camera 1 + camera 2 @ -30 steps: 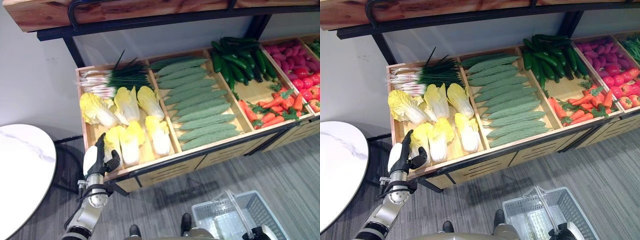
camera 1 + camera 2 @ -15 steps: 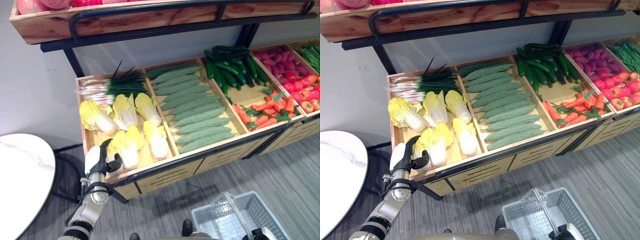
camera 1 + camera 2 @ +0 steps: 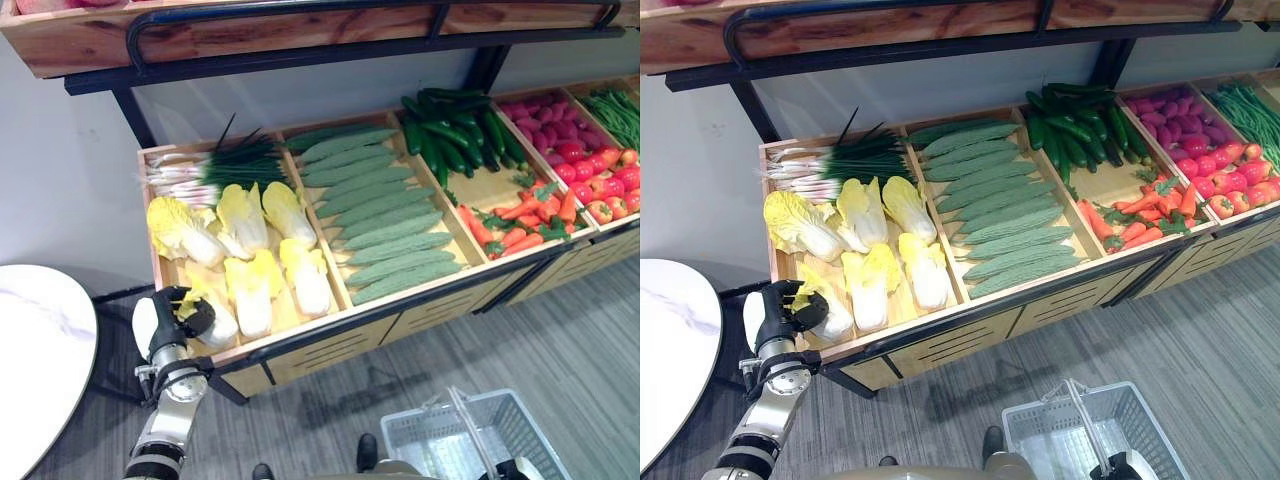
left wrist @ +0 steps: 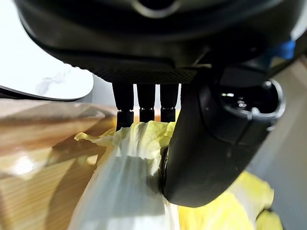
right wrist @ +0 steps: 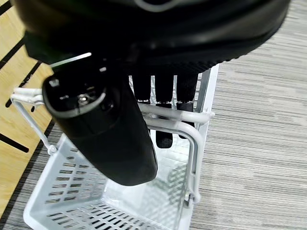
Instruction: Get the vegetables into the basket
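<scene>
The wooden display rack (image 3: 300, 330) serves as the landmark. Off its left end stands a white round table (image 3: 40, 350). At the rack's front left corner, the left hand (image 3: 165, 315) has its fingers and thumb curled round a napa cabbage (image 3: 212, 322), the frontmost one in the leftmost compartment; in the left wrist view the fingers (image 4: 144, 108) wrap over the leafy yellow end while the thumb presses its side. The cabbage's long axis runs from the hand toward the rack's front edge, leafy yellow end nearest the fingers. More cabbages (image 3: 250, 290) lie just beside it, with spring onions (image 3: 215, 165) at the back of that compartment. Next along come the pale green gourds (image 3: 385, 215), then dark cucumbers (image 3: 455, 130), carrots (image 3: 530, 215) and red vegetables (image 3: 590, 170).

On the floor before the rack's right half sits the basket (image 3: 420, 445), its handle (image 5: 168, 117) gripped by the right hand (image 5: 110, 124). The cabbage is well apart from the basket, so the coming move likely turns on lifting it clear of the rack and carrying it rightward and down.
</scene>
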`<state>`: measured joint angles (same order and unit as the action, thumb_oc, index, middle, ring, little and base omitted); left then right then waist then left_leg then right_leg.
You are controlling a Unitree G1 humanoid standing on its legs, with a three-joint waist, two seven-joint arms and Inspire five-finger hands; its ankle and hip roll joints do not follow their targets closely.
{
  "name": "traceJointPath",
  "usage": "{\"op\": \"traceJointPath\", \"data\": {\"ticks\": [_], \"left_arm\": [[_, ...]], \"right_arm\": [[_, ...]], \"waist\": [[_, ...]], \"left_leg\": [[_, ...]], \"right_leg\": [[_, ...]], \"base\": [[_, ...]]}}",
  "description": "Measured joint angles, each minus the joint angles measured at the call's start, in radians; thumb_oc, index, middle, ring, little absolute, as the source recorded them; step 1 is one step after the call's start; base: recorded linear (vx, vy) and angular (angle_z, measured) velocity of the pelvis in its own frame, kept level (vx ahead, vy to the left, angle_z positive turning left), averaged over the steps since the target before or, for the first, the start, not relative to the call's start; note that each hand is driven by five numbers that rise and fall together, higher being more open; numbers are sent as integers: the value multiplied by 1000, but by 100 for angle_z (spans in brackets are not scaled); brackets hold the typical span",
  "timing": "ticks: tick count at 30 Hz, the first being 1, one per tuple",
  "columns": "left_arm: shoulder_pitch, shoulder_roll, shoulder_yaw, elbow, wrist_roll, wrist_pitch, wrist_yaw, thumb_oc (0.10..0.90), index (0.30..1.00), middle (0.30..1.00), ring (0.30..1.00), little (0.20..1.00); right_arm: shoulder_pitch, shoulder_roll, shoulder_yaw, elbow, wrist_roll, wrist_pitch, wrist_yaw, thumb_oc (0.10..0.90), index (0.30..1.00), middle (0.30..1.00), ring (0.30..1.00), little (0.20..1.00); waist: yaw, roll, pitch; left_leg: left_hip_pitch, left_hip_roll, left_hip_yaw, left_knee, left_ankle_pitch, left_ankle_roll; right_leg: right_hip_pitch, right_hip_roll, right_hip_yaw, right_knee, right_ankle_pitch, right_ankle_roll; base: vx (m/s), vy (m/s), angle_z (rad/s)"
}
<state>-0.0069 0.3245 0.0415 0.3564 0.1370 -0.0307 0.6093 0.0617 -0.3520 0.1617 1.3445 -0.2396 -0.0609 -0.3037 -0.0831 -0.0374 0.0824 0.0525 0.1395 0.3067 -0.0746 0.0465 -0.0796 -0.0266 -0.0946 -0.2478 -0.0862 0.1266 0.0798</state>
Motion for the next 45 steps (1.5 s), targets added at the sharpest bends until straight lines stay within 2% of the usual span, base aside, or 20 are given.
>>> {"op": "traceJointPath", "data": {"ticks": [7, 11, 12, 14, 16, 18, 19, 22, 27, 38, 43, 45], "left_arm": [[2, 11, 51, -229, 3, -3, 65, 400, 300, 300, 300, 300], [1, 12, 68, -356, 11, -34, 88, 400, 300, 300, 300, 300], [3, 5, 63, -381, -27, -64, 74, 400, 300, 300, 300, 300], [3, -5, 23, -403, -166, -128, 6, 400, 300, 300, 300, 300], [30, -29, -49, -415, -528, -194, -199, 400, 300, 300, 300, 300], [36, -88, -64, -387, -754, -213, -320, 400, 300, 300, 300, 300], [42, -108, -75, -382, -841, -213, -354, 400, 300, 300, 300, 300], [72, -100, -109, -365, -977, -212, -459, 400, 300, 300, 300, 300], [72, -91, -107, -350, -1043, -217, -509, 400, 300, 300, 300, 300], [82, -84, -108, -340, -1063, -217, -534, 400, 300, 300, 300, 300], [76, -60, -112, -340, -1063, -217, -546, 400, 300, 300, 300, 300], [71, -58, -128, -337, -1064, -219, -550, 400, 300, 300, 300, 300]], "right_arm": [[1, 0, 0, 2, 0, -6, -1, 400, 300, 300, 300, 300], [0, 0, 1, 3, 0, -9, -2, 400, 300, 300, 300, 300], [-5, 0, 1, 2, 0, -11, -2, 400, 300, 300, 300, 300], [-13, -1, 1, -6, 0, -11, -2, 400, 300, 300, 300, 300], [-15, -17, 1, -38, 0, -6, 1, 400, 300, 300, 300, 300], [-14, -18, 0, -56, -2, -6, 13, 400, 300, 300, 300, 300], [-15, -18, 0, -57, -5, -8, 22, 400, 300, 300, 300, 300], [-16, -18, -1, -57, -27, -14, 37, 400, 300, 300, 300, 300], [-14, -18, -4, -52, -29, -16, 47, 400, 300, 300, 300, 300], [-11, -18, -40, -35, -28, -18, 52, 400, 300, 300, 300, 300], [-17, -24, -43, -37, -25, -20, 54, 400, 300, 300, 300, 300], [-18, -31, -48, -44, -23, -20, 54, 400, 300, 300, 300, 300]], "waist": [[8, 0, 13], [17, 16, 23], [17, 21, 26], [17, 27, 30], [9, 42, 41], [2, 43, 41], [1, 43, 42], [-7, 43, 42], [-4, 43, 42], [-8, 46, 40], [-3, 28, 50], [-5, 31, 54]], "left_leg": [[2, -2, -6, -1, 0, 0], [2, -5, -12, 0, 0, 0], [2, -5, -13, 1, 0, 0], [2, -5, -13, 2, 0, 0], [2, -9, -12, 1, 0, 0], [4, -9, -10, 1, 0, 0], [4, -9, -9, 0, 0, 1], [4, -9, -8, 0, 0, 1], [8, -9, -6, 0, -1, 1], [27, -11, 11, -6, -2, 3], [-19, -19, 0, 91, -18, 18], [-14, -23, 3, 90, -31, 24]], "right_leg": [[6, -2, -7, 0, 1, -2], [10, -6, -12, 0, 0, 0], [10, -6, -13, 0, -2, 3], [11, -6, -13, 0, -2, 3], [9, -10, -11, 0, -2, 5], [9, -9, -8, 0, -3, 5], [9, -9, -7, 0, -2, 4], [8, -8, -6, 0, 0, 2], [10, -9, -2, 0, -4, 6], [15, -8, 13, 0, -2, 6], [-7, -31, 43, 19, 3, 10], [-21, -31, 54, 47, 4, 6]], "base": [[-2, 4, 2], [-8, 7, 4], [-21, 23, 4], [-23, 31, 1], [0, 0, 0], [11, 13, -4], [10, 5, -4], [0, 0, 0], [0, 0, 0], [7, 15, -3], [-96, 94, -15], [-85, 133, -17]]}}
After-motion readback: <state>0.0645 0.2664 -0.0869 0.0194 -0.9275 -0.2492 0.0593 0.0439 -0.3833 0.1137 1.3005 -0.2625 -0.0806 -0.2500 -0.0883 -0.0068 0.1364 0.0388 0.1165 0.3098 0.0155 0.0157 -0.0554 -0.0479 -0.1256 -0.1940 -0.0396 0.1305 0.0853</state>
